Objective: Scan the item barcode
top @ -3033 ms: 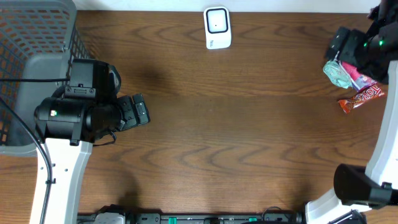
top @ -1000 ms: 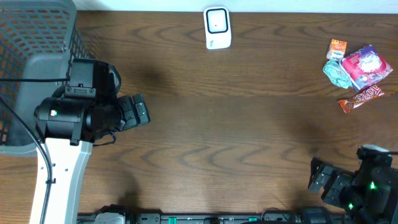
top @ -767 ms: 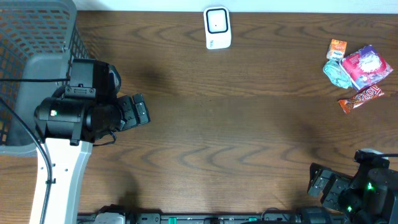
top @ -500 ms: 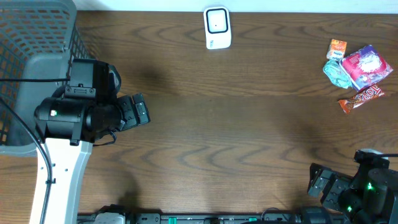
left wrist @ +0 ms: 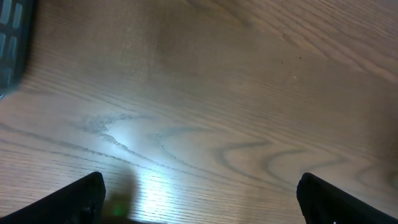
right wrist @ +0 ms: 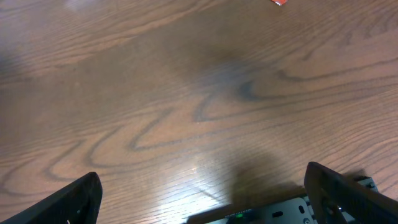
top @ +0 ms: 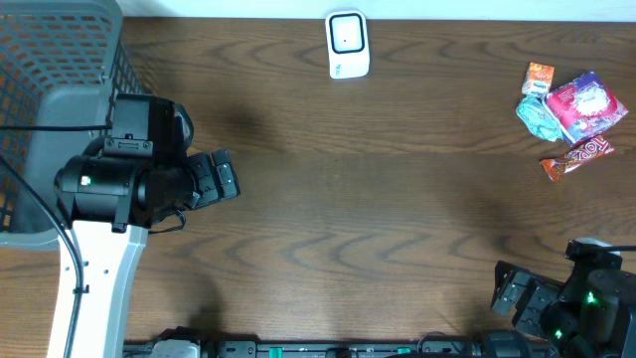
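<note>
Grey basket point(top: 60, 50), white scanner point(top: 347, 45), snacks point(top: 574, 107) apart

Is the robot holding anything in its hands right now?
No, nothing. The left gripper and the right gripper are both open over the bare table, and the snacks lie away from both.

You can make out white letters on the red snack wrapper point(top: 576, 156), just below the pink packet point(top: 584, 104); they seem to begin "TO". Nothing else reads clearly.
</note>
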Robot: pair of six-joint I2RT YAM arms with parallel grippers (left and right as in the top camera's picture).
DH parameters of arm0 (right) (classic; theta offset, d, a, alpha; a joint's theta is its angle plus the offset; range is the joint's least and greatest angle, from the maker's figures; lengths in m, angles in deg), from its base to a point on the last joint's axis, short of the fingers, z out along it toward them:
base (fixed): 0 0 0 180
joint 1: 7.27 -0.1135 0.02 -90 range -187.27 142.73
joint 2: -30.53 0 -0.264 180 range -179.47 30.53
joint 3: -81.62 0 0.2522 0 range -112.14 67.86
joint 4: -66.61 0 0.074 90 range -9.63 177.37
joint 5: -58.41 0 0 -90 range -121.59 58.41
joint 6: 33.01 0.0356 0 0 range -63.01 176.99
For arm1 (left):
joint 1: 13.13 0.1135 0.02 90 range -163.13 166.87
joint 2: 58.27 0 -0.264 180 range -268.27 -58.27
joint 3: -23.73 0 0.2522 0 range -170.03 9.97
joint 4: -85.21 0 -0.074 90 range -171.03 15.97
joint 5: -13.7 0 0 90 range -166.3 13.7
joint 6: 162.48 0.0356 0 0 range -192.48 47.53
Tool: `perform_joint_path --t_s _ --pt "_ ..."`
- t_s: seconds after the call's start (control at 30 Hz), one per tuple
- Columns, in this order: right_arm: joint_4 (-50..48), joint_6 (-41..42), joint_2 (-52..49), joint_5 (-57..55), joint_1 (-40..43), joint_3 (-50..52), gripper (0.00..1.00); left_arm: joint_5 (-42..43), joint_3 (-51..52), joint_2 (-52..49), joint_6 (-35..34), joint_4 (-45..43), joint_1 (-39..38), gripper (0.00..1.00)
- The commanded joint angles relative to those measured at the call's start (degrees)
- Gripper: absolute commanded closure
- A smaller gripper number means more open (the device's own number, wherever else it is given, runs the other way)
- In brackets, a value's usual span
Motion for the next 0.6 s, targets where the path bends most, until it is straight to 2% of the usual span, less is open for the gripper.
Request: perform_joint_path --t_s 0.0,0.37,0.57 --pt "0.1 0.5 0.2 -0.5 -0.3 0.2 0.01 0.1 0.0 0.0 1.0 0.2 0.2 0.02" --pt "-1.3 -0.7 0.2 -0.8 -0.3 0.2 0.01 0.1 0.0 0.0 1.0 0.2 0.2 0.02" --pt "-5.7 -7.5 0.2 1.5 -0.3 0.2 0.01 0.1 0.0 0.0 1.0 0.2 0.2 0.02"
